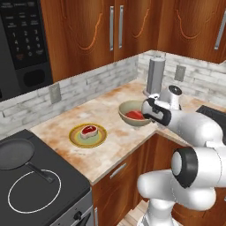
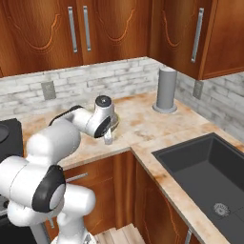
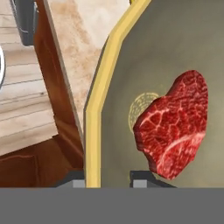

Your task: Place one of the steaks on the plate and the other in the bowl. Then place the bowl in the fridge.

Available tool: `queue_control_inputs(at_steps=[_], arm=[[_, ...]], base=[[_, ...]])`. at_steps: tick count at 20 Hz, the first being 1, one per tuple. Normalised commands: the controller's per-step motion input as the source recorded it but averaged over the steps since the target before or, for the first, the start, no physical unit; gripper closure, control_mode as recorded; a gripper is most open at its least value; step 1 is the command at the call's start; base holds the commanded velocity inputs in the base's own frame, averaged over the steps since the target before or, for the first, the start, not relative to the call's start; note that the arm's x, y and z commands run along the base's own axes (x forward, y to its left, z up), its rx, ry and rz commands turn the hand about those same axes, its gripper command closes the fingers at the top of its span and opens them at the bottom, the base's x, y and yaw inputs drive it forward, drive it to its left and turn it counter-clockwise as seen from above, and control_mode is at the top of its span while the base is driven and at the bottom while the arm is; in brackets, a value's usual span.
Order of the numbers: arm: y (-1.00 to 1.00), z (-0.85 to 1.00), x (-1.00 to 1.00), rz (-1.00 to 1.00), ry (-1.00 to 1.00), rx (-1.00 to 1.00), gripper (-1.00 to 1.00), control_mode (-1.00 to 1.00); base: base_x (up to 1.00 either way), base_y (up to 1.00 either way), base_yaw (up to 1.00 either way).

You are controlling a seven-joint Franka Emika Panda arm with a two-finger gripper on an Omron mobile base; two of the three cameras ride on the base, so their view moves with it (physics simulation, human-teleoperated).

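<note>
The gripper (image 3: 105, 178) is clamped on the yellow rim of the bowl (image 3: 175, 52), one fingertip (image 3: 141, 179) inside the wall and the other outside. A steak (image 3: 173, 127) lies in the bowl just ahead of it. The bowl sits on the worktop (image 1: 114, 132); the second steak (image 1: 88, 130) rests on the plate (image 1: 99, 138), well to the gripper's left.

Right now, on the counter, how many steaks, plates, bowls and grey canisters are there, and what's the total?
Steaks: 2, one on the plate, one in the bowl
Plates: 1
Bowls: 1
Grey canisters: 1
Total: 5
</note>
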Motion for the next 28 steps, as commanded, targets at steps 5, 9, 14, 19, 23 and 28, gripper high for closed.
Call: queue_control_inputs(at_steps=[5,9,14,19,23,28], arm=[[-0.02,0.82,-0.63,-0.2,0.31,0.0,1.0,-1.0],[-0.26,0.51,-0.99,-0.13,0.22,0.0,1.0,-1.0],[-0.29,0.19,-1.0,-0.02,0.0,0.01,1.0,-1.0],[-0.08,-0.02,-1.0,0.14,-0.24,-0.01,1.0,-1.0],[-0.03,-0.05,-0.97,0.2,-0.35,-0.02,1.0,-1.0],[-0.01,0.0,-0.57,0.2,-0.27,-0.09,1.0,-1.0]], base=[[0.0,0.0,0.0],[0.0,0.0,0.0],[0.0,0.0,0.0],[0.0,0.0,0.0],[0.0,0.0,0.0],[0.0,0.0,0.0]])
